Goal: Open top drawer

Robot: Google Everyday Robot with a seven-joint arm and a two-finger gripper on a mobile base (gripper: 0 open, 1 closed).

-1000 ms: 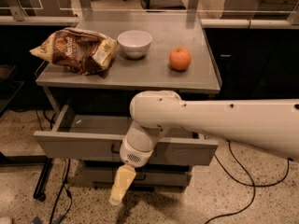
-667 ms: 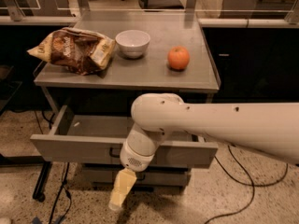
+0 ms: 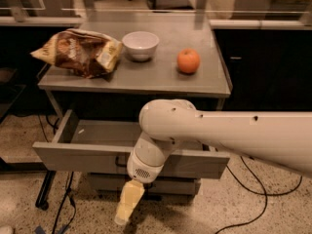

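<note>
Pulled further out, top drawer [image 3: 73,157] — tool [image 3: 129,204] hanging below its front, grip unclear

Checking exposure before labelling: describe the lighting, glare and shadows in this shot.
Camera view: warm, dim light; the table reflects a pale sheen along its far edge; deep shadow sits under it, above the pulled-out top drawer; the end effector, hanging below the drawer front near the floor, is lit pale yellow.

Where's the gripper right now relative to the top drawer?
In the camera view the gripper hangs low, left of centre, just below the front of the pulled-out top drawer, under its dark handle and above the floor.
</note>
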